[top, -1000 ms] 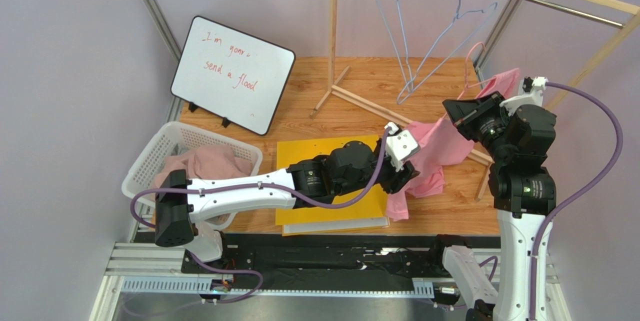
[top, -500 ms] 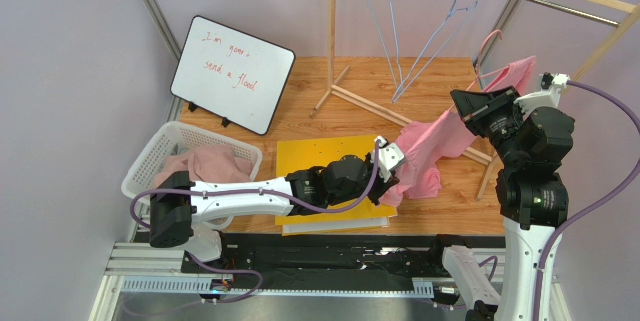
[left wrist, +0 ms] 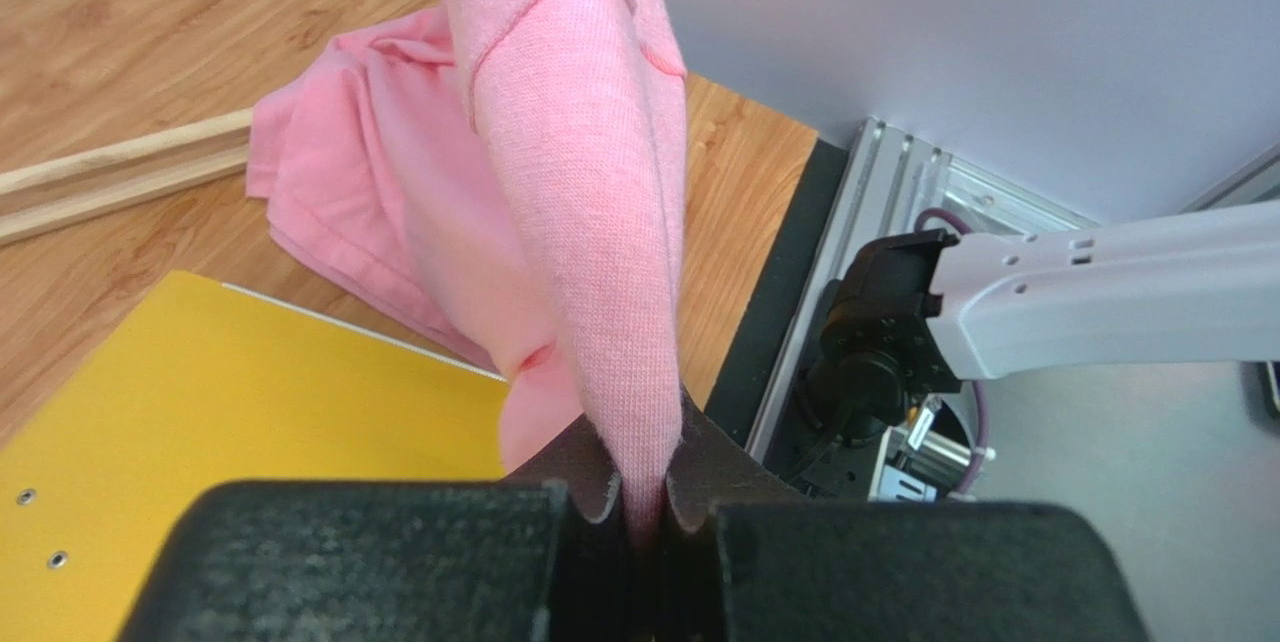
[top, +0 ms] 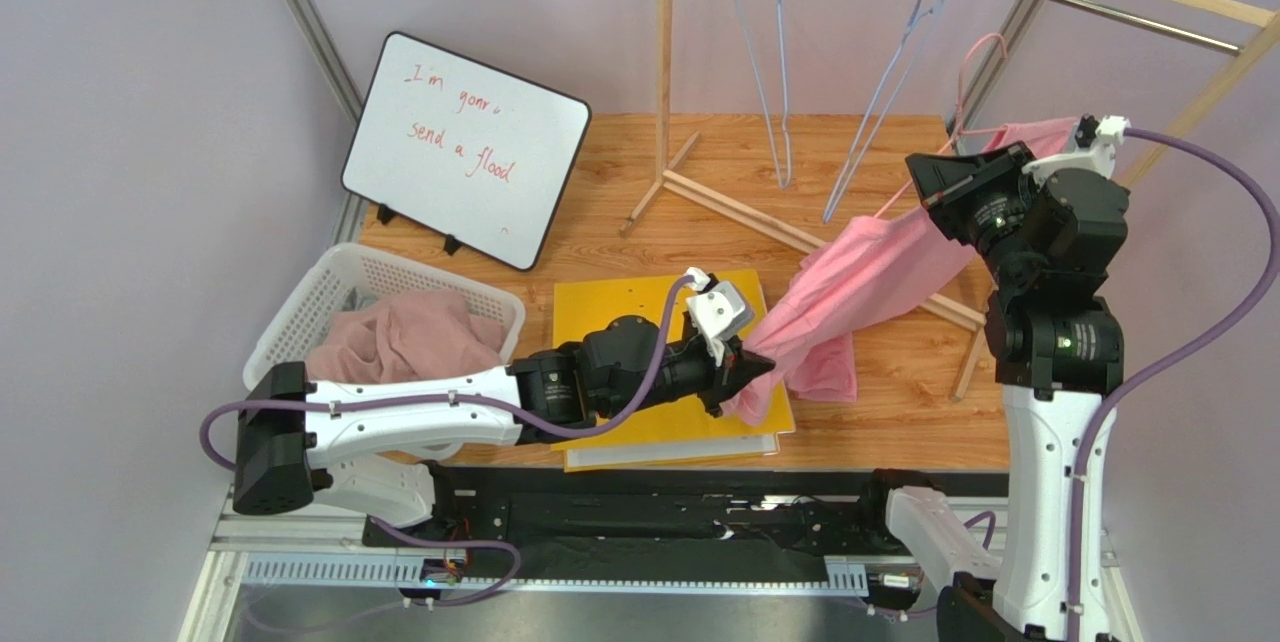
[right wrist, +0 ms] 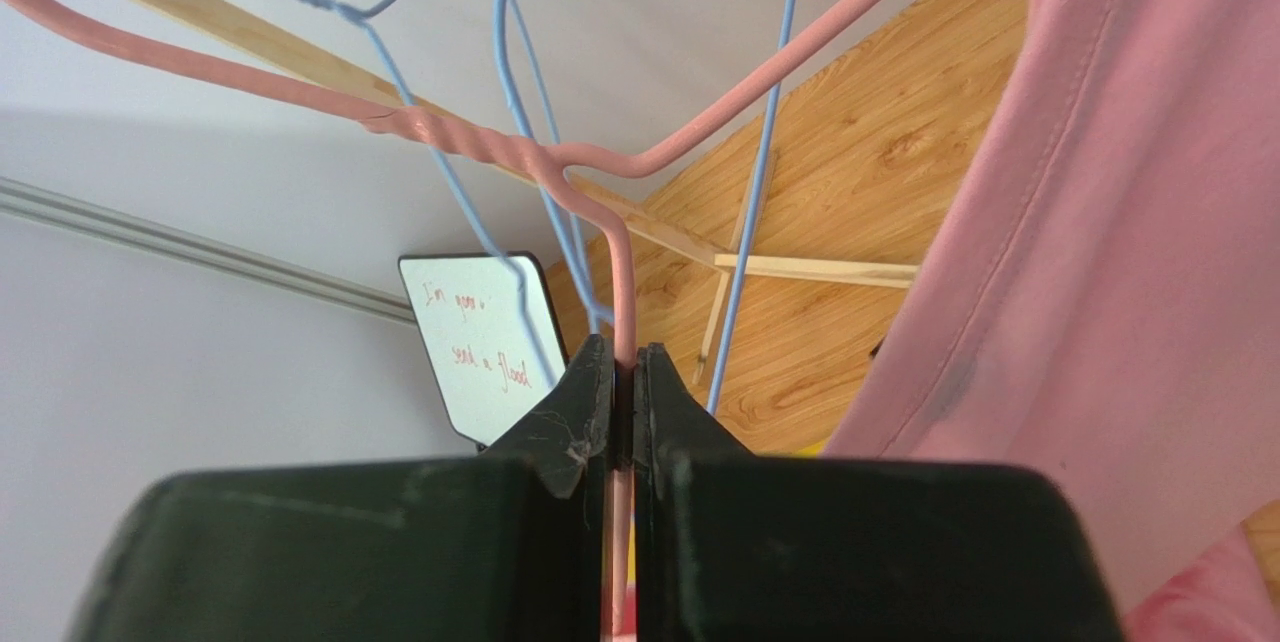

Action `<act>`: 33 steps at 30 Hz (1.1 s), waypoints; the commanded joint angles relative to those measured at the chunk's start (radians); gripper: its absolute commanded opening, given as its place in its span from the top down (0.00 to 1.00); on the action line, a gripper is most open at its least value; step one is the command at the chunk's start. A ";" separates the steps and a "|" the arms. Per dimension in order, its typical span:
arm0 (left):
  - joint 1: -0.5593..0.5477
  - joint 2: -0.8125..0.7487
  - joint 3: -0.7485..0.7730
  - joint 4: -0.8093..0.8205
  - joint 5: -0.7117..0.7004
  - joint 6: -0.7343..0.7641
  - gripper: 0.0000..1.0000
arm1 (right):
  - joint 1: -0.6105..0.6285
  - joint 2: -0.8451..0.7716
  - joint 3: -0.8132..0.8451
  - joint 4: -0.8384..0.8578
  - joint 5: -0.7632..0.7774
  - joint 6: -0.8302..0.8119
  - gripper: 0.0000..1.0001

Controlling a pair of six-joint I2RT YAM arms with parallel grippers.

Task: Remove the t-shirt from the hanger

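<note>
T-shirt [top: 860,270] taut between pinching left gripper [left wrist: 643,510] and hanger [right wrist: 511,150] in pinching right gripper [right wrist: 624,368], blue hangers [right wrist: 759,147] alongside.

Pincer [left wrist: 643,515] pinches pink t-shirt [left wrist: 579,207] (above yellow folder [left wrist: 256,417]).

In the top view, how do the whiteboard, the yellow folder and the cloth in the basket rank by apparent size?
1. Whiteboard and yellow folder: about alike; the left arm hides part of the folder, so unranked.
2. Cloth in the basket: clearly smallest.
</note>
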 commanded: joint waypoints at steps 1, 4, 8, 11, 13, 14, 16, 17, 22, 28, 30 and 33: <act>-0.003 -0.043 -0.038 0.072 0.047 -0.048 1.00 | -0.011 0.050 0.072 0.117 0.043 0.007 1.00; -0.003 -0.058 -0.075 0.096 0.042 -0.071 1.00 | -0.042 0.079 0.084 0.129 0.013 0.026 1.00; -0.003 -0.081 -0.119 0.107 0.033 -0.092 1.00 | -0.105 0.110 0.095 0.135 -0.021 0.038 1.00; -0.003 -0.087 -0.145 0.113 0.042 -0.112 1.00 | -0.149 0.125 0.093 0.152 -0.071 0.064 1.00; -0.003 -0.078 -0.156 0.122 0.062 -0.121 1.00 | -0.169 0.136 0.086 0.172 -0.121 0.092 1.00; -0.003 -0.076 -0.159 0.124 0.067 -0.133 1.00 | -0.185 0.139 0.081 0.180 -0.134 0.099 1.00; -0.003 -0.070 -0.173 0.141 0.077 -0.144 1.00 | -0.200 0.150 0.075 0.195 -0.168 0.124 1.00; -0.003 -0.070 -0.179 0.148 0.080 -0.149 1.00 | -0.218 0.153 0.072 0.203 -0.182 0.133 1.00; -0.003 -0.052 -0.193 0.159 0.082 -0.164 1.00 | -0.248 0.165 0.060 0.238 -0.256 0.165 1.00; -0.003 0.003 -0.147 0.149 0.110 -0.161 1.00 | -0.271 0.159 0.046 0.241 -0.292 0.178 1.00; -0.003 0.009 -0.147 0.152 0.110 -0.170 1.00 | -0.304 0.168 0.046 0.255 -0.343 0.205 1.00; -0.003 0.006 -0.164 0.164 0.104 -0.184 1.00 | -0.347 0.182 0.041 0.273 -0.383 0.231 1.00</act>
